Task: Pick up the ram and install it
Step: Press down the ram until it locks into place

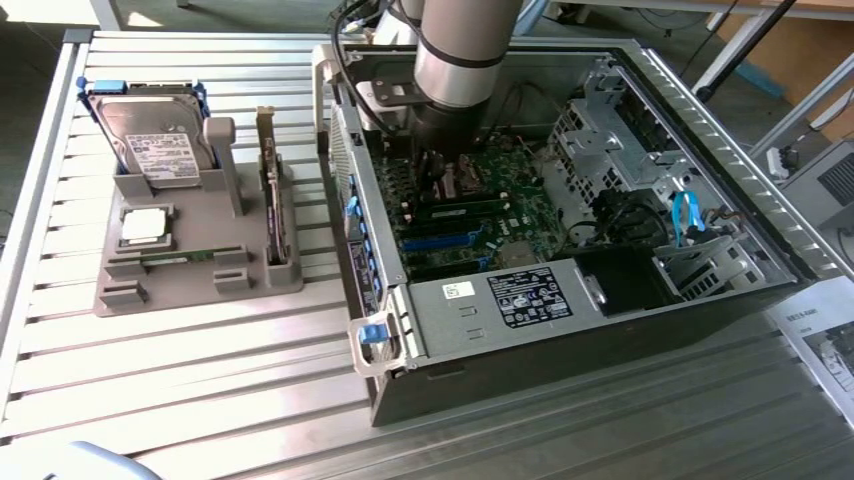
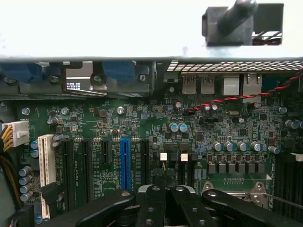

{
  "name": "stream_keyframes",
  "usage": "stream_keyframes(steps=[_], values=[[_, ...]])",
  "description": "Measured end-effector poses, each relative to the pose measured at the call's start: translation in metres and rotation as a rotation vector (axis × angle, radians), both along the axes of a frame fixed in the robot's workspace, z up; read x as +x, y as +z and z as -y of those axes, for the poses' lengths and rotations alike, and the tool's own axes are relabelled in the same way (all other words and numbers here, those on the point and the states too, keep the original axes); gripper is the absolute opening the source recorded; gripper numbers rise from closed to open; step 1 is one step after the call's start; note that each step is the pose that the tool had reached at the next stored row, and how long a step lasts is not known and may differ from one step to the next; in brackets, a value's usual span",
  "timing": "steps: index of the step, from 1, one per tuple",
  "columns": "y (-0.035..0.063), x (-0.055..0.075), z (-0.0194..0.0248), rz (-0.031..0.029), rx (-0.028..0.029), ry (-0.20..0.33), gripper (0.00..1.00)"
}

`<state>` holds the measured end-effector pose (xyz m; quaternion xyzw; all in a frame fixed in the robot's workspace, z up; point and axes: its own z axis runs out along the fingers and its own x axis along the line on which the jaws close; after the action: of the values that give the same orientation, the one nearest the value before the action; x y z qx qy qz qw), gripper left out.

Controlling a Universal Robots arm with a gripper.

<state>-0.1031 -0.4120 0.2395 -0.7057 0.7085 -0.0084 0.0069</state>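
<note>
Exterior view: an open computer case (image 1: 534,365) lies on its side on the ribbed metal counter (image 1: 200,380), and the robot arm (image 1: 461,60) reaches straight down into it, its lower end just above the motherboard (image 1: 514,205). To the exterior view's left of the case, well apart from the arm, stands a gray holder (image 1: 200,285) carrying a hard drive (image 1: 154,140) upright at the back and an expansion card (image 1: 274,200) on edge along its side. The ram (image 1: 174,256) is down in the case at the memory slots, by the gripper; the thin green strip lying in a low slot near the holder's front is another module. Wrist view: the gripper (image 2: 166,189) hangs close above the green motherboard (image 2: 142,118), near a blue slot (image 2: 125,163), with a white slot (image 2: 46,161) farther off and red-and-black wires (image 2: 246,97) running along the case edge. The jaws are drawn together; whether anything thin sits between them cannot be told
</note>
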Motion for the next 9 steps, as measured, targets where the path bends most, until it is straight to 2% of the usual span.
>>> stream_keyframes(steps=[9], values=[[-0.0027,0.0000,0.0000,0.0001,0.0006,0.000,0.10]])
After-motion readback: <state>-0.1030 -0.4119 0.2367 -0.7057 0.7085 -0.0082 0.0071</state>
